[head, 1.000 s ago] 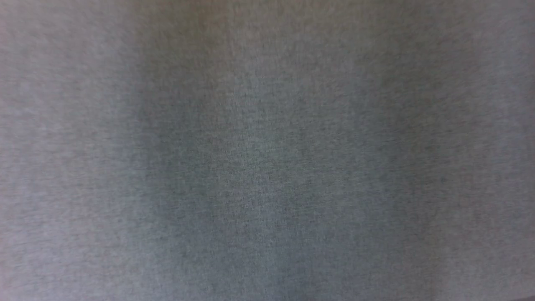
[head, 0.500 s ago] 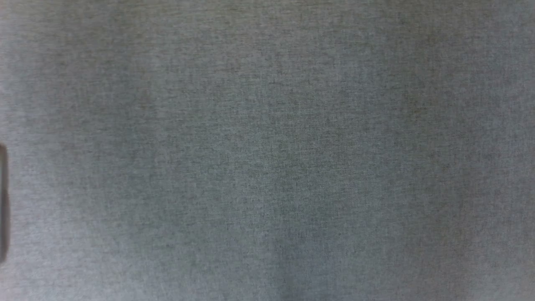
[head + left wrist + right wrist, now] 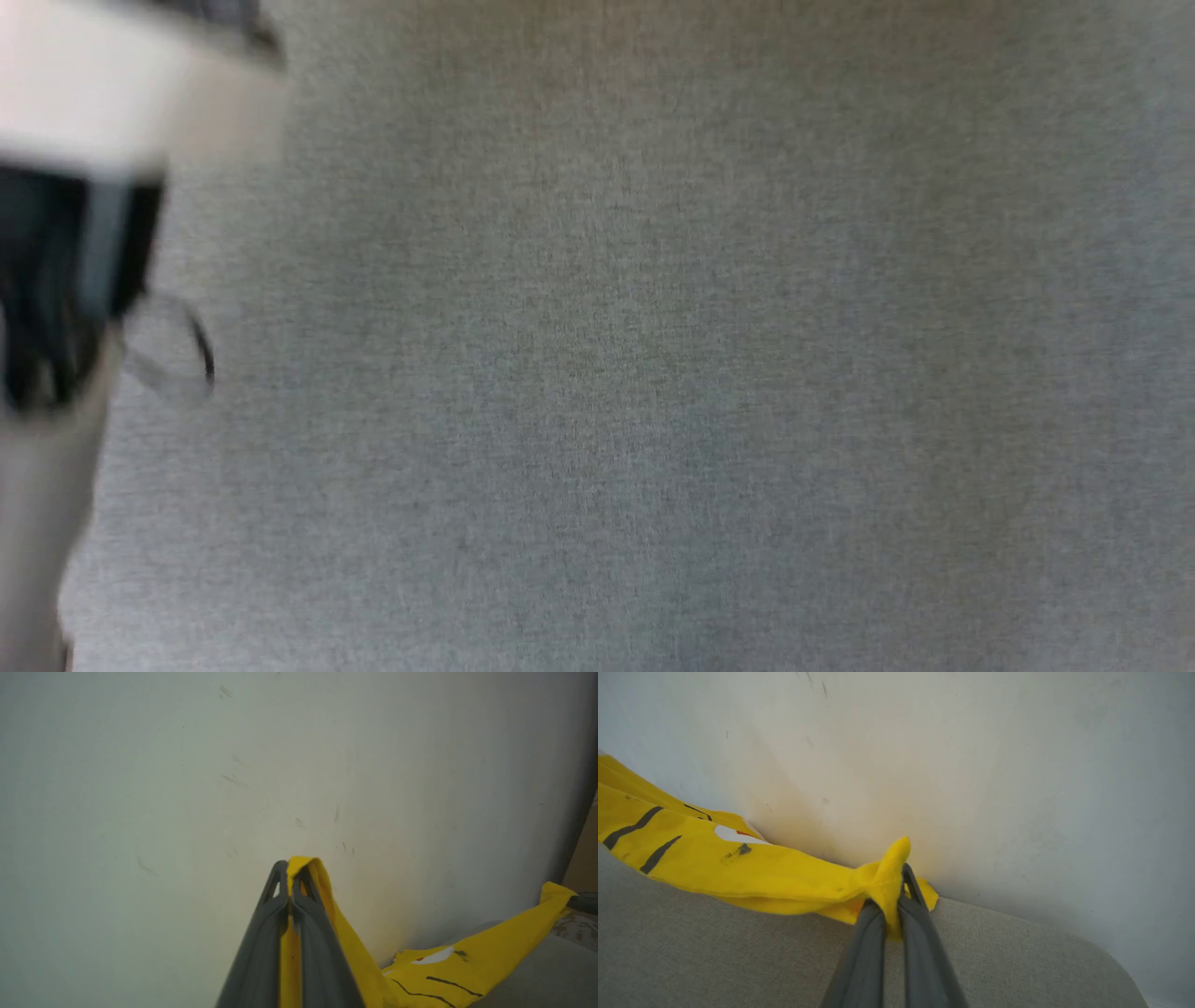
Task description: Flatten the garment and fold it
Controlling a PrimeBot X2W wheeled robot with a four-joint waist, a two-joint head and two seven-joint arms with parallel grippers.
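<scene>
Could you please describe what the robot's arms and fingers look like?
Left gripper and right gripper: two long dark grey fingers each, tapering to slotted tips. The blurred arm in the head view is cream with a black band.

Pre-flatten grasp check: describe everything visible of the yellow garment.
The garment is thin, bright yellow cloth with black stripes and a red-dotted white patch. It is bunched into a creased band, one end pinched in the left tool, the other in the right tool, its middle hanging above the grey fabric surface beside the pale wall.
</scene>
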